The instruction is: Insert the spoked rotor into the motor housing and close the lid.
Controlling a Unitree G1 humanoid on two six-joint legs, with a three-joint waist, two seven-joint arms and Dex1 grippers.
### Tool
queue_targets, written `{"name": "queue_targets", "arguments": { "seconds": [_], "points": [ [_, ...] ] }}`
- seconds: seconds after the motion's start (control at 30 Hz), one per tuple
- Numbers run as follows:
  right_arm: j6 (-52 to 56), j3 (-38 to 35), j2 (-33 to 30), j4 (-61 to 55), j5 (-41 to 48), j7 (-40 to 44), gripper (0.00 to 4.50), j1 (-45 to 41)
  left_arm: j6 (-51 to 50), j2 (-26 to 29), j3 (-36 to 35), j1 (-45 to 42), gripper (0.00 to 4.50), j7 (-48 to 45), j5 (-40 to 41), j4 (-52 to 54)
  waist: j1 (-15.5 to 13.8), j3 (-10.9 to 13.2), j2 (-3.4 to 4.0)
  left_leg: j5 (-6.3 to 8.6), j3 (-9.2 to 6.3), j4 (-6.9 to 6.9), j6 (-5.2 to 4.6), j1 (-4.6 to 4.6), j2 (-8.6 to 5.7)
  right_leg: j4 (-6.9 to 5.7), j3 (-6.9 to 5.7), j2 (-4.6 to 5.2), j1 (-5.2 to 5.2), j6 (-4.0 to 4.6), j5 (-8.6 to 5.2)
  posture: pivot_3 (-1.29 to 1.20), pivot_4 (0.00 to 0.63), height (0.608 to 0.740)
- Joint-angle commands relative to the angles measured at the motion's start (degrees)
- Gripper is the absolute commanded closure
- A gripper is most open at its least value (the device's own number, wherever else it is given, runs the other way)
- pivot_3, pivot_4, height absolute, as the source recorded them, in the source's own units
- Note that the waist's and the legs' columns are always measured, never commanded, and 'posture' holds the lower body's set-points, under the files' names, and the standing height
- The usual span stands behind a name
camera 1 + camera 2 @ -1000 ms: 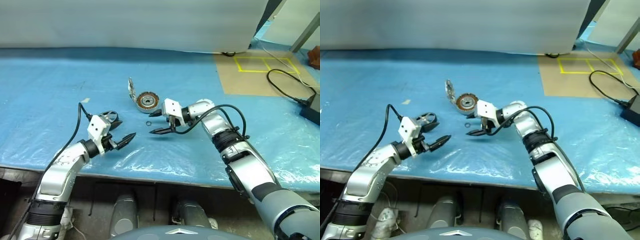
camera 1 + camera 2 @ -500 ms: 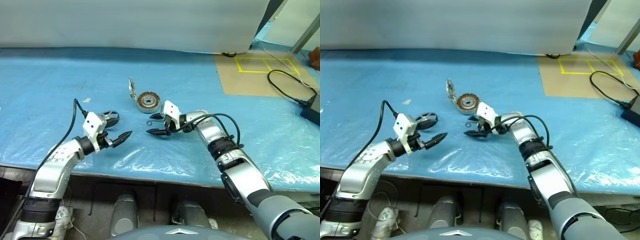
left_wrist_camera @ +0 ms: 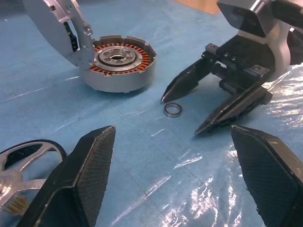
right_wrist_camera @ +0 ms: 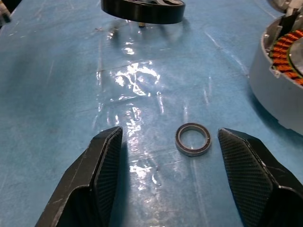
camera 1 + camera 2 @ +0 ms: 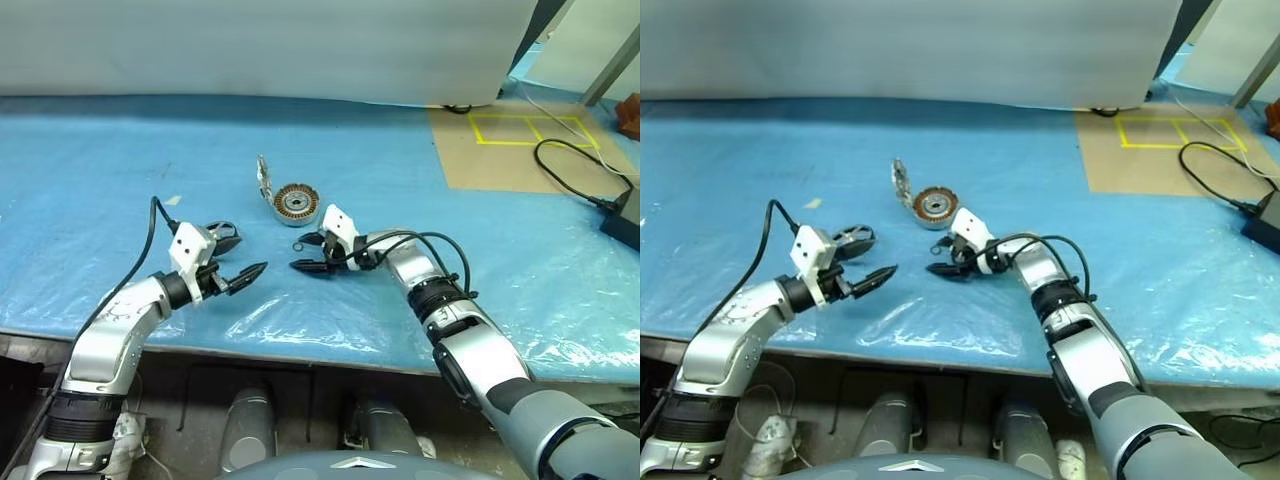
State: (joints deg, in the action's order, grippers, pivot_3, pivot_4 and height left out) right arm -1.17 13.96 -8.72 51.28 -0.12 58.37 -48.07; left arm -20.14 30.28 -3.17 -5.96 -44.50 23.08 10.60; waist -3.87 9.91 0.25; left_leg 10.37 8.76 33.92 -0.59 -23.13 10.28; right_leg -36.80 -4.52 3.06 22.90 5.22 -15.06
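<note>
Blue sheet (image 5: 120, 160): small ring (image 3: 172, 109) beside motor housing (image 3: 118, 64).

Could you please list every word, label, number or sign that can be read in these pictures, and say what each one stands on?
There is no readable text.
Motor housing: no marking visible.
Lid: no lettering visible.
Spoked rotor: no lettering visible.
Small ring: no lettering visible.
Left gripper and right gripper: no labels visible.
Yellow tape rectangles on the brown mat: a marking, not text.
</note>
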Motion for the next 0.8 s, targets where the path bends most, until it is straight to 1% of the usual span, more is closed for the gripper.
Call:
{"name": "queue_targets", "arguments": {
  "seconds": [0.03, 0.2, 0.43, 0.53, 0.73, 0.77, 0.8],
  "points": [
    [-1.1, -1.6, 0.7, 0.8, 0.4, -1.2, 1.1, -1.8, 0.7, 0.1, -0.1, 0.3, 0.41, 0.0, 0.1, 2.6, 0.0, 0.0, 0.0, 0.0, 0.0, 0.0, 0.0, 0.0, 0.0, 0.0, 0.0, 0.0, 0.0, 0.0, 0.0, 0.0, 0.15, 0.74],
    [-1.9, -2.1, 0.9, 3.2, 0.0, -2.5, 1.1, -2.9, 0.8, 0.3, -0.1, 0.3, 0.41, 0.0, -0.2, 2.6, 0.0, 0.0, 0.0, 0.0, 0.0, -0.01, 0.0, -0.01, 0.0, 0.01, 0.0, 0.0, 0.01, 0.0, 0.0, 0.0, 0.15, 0.74],
    [-3.2, -1.6, 1.0, 3.7, -1.1, -2.2, 1.1, -1.4, 0.5, -0.2, 0.3, 0.3, 0.41, 0.3, -0.2, 3.1, 0.0, 0.0, 0.0, 0.02, 0.01, -0.01, 0.03, -0.01, 0.0, 0.01, 0.0, 0.0, 0.01, 0.0, 0.0, 0.0, 0.15, 0.74],
    [-3.6, -1.3, 1.2, 3.4, -1.6, -2.1, 1.66, -0.8, 0.6, -0.1, 0.3, 0.2, 0.37, 0.4, -0.3, 2.9, 0.0, 0.0, 0.0, 0.02, 0.01, -0.01, 0.03, 0.0, 0.0, 0.01, 0.0, 0.0, 0.01, 0.0, 0.0, 0.0, 0.15, 0.74],
    [-4.5, -1.1, 1.6, 3.6, -2.4, -3.2, 3.71, -0.4, 0.6, -0.1, 0.2, -0.2, 0.37, 0.4, -0.3, 2.8, 0.0, 0.0, 0.0, 0.05, 0.01, -0.02, 0.08, 0.01, 0.0, 0.01, 0.0, 0.0, 0.01, 0.0, 0.0, 0.0, 0.15, 0.74],
    [-4.5, -1.1, 1.6, 3.6, -2.5, -3.2, 3.93, -0.4, 0.5, -0.1, 0.2, -0.2, 0.37, 0.4, -0.3, 2.8, 0.0, 0.0, 0.0, 0.1, 0.01, -0.02, 0.16, 0.01, 0.0, 0.01, 0.0, 0.0, 0.01, 0.0, 0.0, 0.0, 0.15, 0.74],
    [-4.6, -1.0, 1.6, 3.6, -2.7, -3.1, 3.93, -0.3, 0.6, -0.1, 0.2, -0.2, 0.37, 0.4, -0.3, 2.7, 0.0, 0.0, 0.0, 0.1, 0.02, -0.02, 0.17, 0.01, 0.0, 0.01, 0.0, 0.0, 0.01, 0.0, 0.0, 0.0, 0.15, 0.74]
  ]
}}
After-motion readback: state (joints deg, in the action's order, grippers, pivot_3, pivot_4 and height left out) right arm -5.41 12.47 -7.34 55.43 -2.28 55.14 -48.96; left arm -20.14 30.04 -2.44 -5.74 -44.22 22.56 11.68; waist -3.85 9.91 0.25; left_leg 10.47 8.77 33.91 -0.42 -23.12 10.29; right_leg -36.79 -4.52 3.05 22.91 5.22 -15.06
